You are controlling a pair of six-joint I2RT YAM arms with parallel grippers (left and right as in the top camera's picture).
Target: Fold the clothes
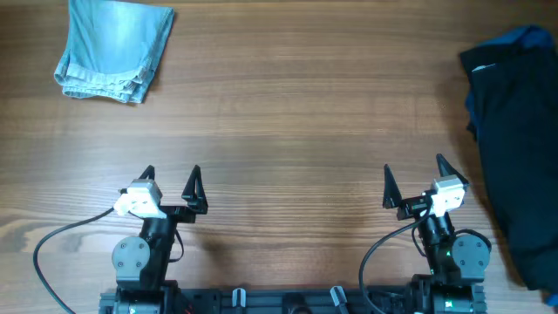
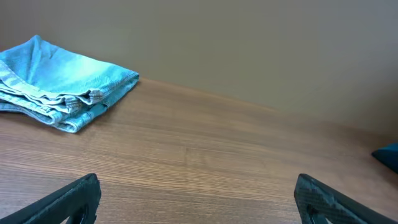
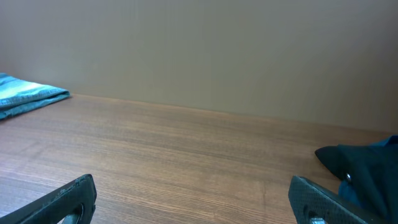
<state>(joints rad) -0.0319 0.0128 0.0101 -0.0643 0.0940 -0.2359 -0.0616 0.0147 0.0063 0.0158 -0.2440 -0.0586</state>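
Note:
A light blue faded denim garment (image 1: pixel 113 48) lies folded into a compact stack at the table's far left corner. It also shows in the left wrist view (image 2: pixel 59 84), and its edge shows in the right wrist view (image 3: pixel 28 99). My left gripper (image 1: pixel 171 174) is open and empty near the front edge, far from the denim. My right gripper (image 1: pixel 413 170) is open and empty at the front right. Both sets of fingers show spread wide in the left wrist view (image 2: pixel 196 199) and the right wrist view (image 3: pixel 193 199).
A pile of dark navy and black clothing (image 1: pixel 514 131) lies along the table's right edge, also in the right wrist view (image 3: pixel 367 171); a tip shows in the left wrist view (image 2: pixel 388 155). Wooden table (image 1: pixel 288 113). A beige wall stands behind it.

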